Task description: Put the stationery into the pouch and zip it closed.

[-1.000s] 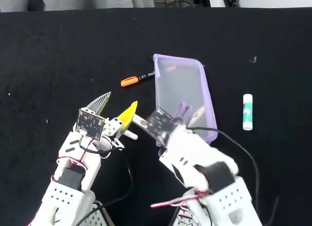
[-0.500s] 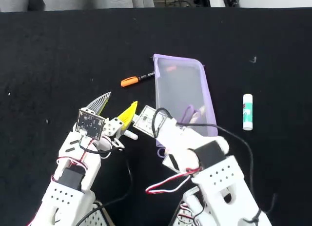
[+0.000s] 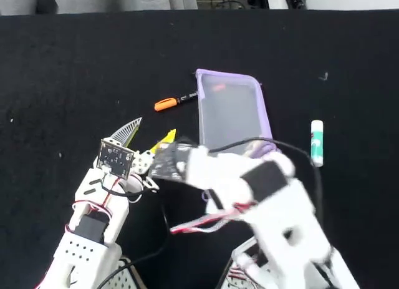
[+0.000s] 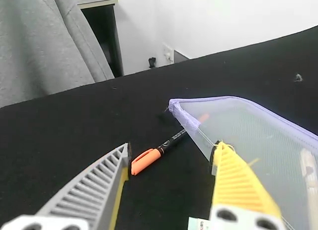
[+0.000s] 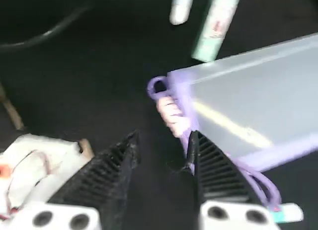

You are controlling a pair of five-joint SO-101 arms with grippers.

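Note:
A translucent purple-edged pouch lies mid-table with items inside. An orange pen lies just left of its far corner, and a white-and-green glue stick lies off to the right. My left gripper is open near the pouch's near left corner; its wrist view looks between its fingers at the pen and the pouch. My right arm lies blurred across the pouch's near end. My right gripper is open just off the pouch's corner, close to the purple zipper loop.
A second green-labelled tube and a small white stick lie on the black cloth beyond the pouch corner in the right wrist view. The table's far edge runs along the back, with grey fabric behind it. Black cloth stretches left of the pen.
My right arm has swung left across the pouch's near end and now covers the white stick beside the yellow finger. The left arm, pen, pouch and glue stick have not moved.

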